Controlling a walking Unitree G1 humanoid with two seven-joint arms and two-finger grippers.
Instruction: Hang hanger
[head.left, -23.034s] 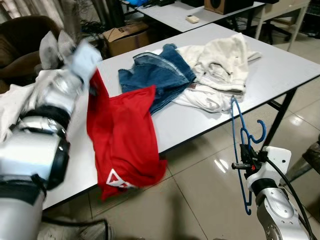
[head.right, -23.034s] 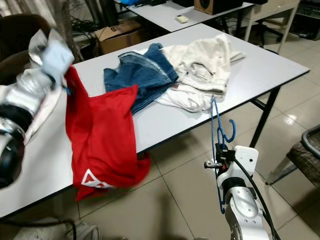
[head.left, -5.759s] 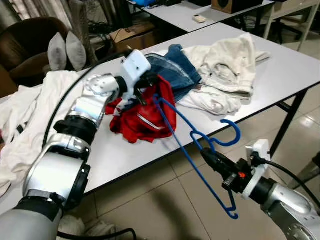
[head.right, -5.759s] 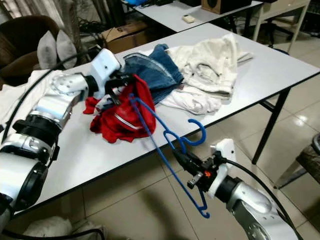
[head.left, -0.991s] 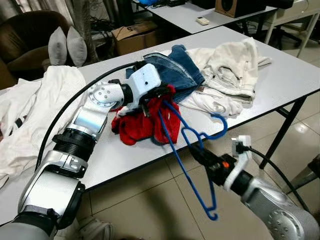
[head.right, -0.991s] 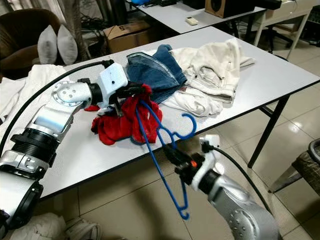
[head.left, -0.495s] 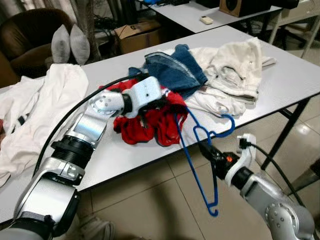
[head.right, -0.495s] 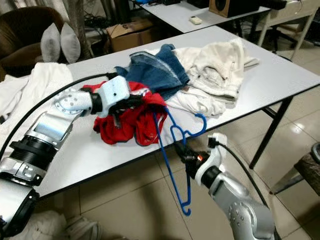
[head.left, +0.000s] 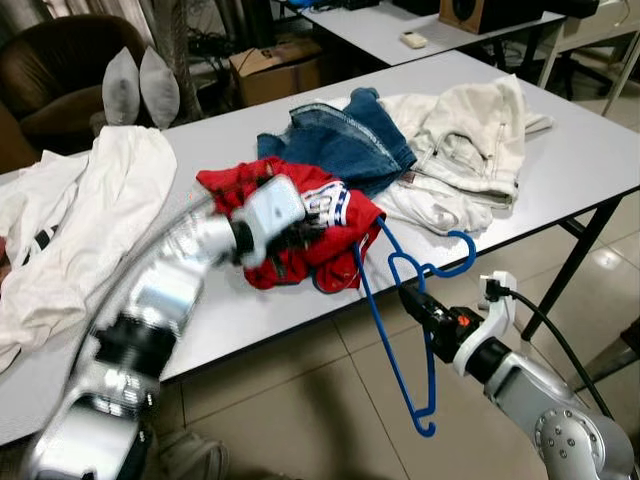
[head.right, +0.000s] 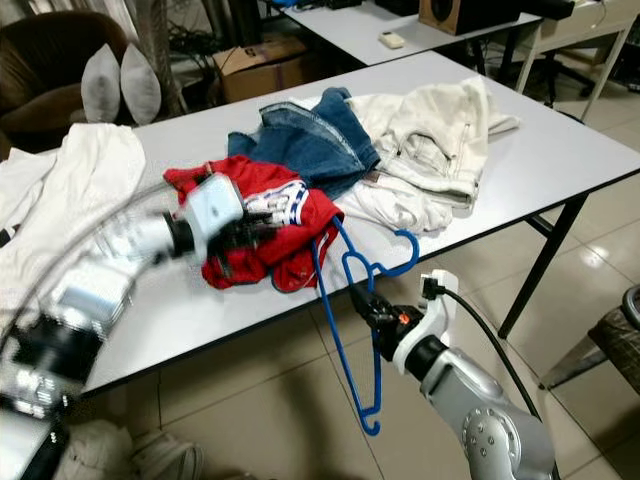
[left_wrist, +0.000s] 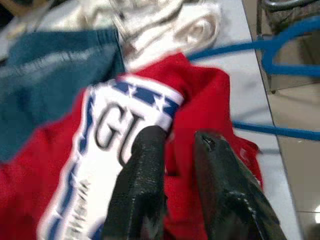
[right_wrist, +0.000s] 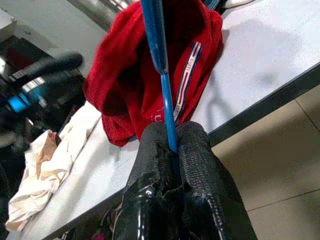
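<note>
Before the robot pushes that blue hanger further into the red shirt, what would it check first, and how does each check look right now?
1. Right gripper firmly shut on the blue hanger: ok.
2. Hanger's upper end reaching the red shirt: ok, it meets the shirt's edge.
3. Hanger actually inside the shirt's neck or opening: cannot tell.
4. Left gripper holding the shirt open: not ok, its fingers sit slightly apart over the fabric, pinching nothing visible.
5. Shirt resting on the table, not sliding off: ok.
6. Jeans apart from the hanger: ok.
</note>
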